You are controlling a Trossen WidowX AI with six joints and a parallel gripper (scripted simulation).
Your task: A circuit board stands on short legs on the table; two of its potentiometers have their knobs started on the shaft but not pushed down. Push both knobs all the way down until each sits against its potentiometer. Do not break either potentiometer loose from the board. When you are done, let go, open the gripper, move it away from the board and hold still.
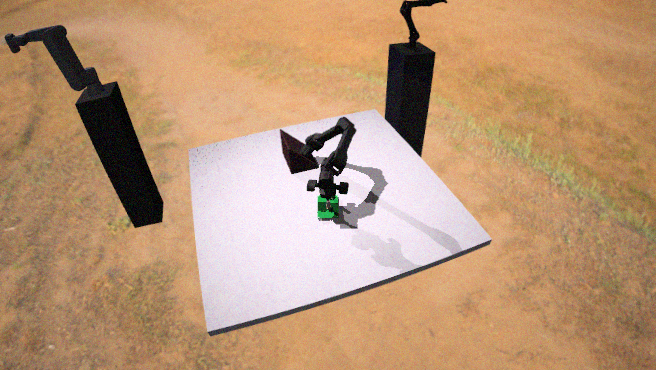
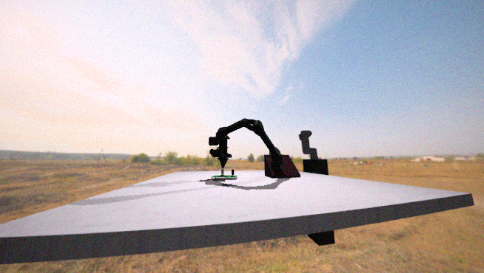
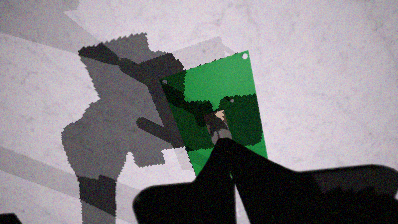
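Note:
The green circuit board stands low on the table, partly in the arm's shadow. My gripper is shut and points down over the board, its tips at or just above the top of a greyish knob. Whether they touch cannot be told. A tan and dark part shows beside that knob in the wrist view. A second, black knob stands upright on the board, on the side toward the arm's base; in the wrist view it is not visible, and the fingers cover that area. How far down either knob sits is unclear.
The white table carries the arm's dark red wedge-shaped base. Two black pillars with other arms stand beyond the table edges. Shadows of the arm fall across the table and board.

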